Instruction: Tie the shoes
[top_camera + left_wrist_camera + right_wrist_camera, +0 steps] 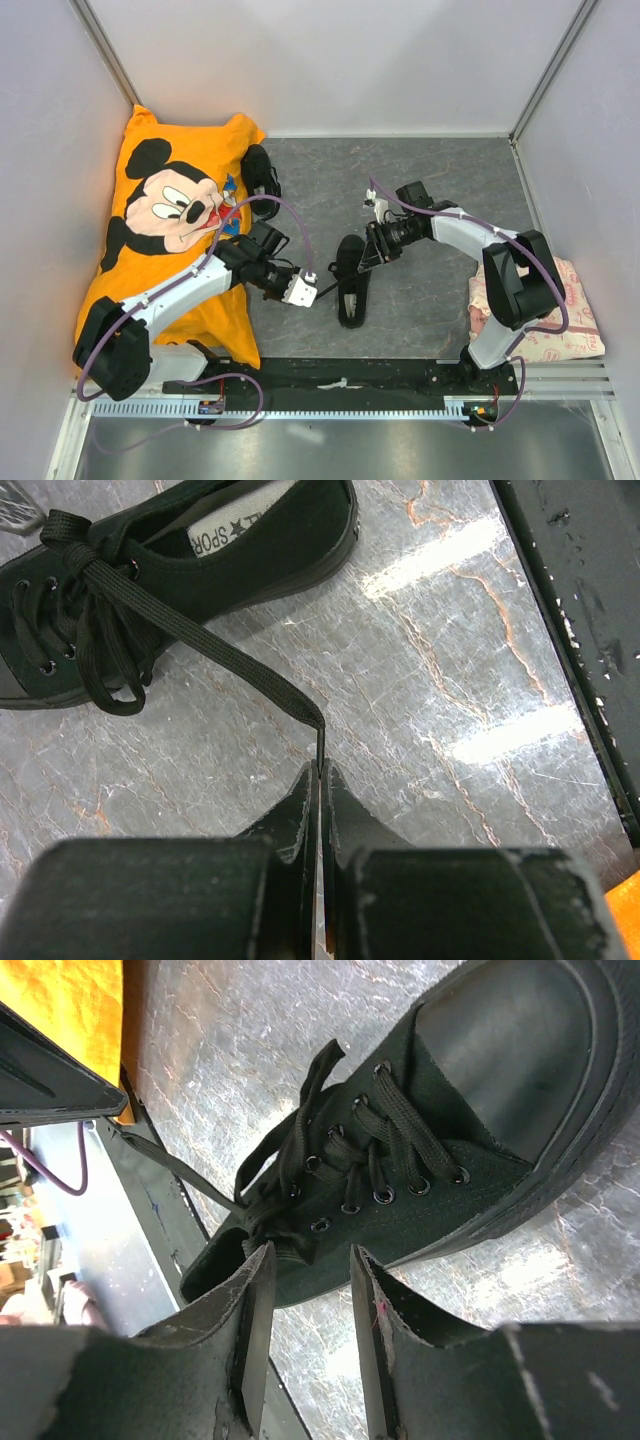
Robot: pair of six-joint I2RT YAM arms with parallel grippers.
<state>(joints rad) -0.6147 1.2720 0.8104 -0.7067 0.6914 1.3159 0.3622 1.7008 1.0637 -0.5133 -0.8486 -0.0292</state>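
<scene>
White walls (330,60) enclose the grey marbled surface (450,170). One shoe (352,285) lies mid-frame, a second shoe (262,170) upper left by the orange pillow (170,210). The left gripper (318,778) pinches a lace (220,658); the right gripper (308,1255) hangs parted.

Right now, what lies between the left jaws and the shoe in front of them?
One black lace, stretched from the shoe's knot into the shut left jaws, over bare marbled table. The left wrist view shows it.

Looks like a robotics lab cell: bare white walls (330,60) box in a grey marbled table (450,180), with two cabled arms (175,290) bolted to a black rail (340,375).
</scene>
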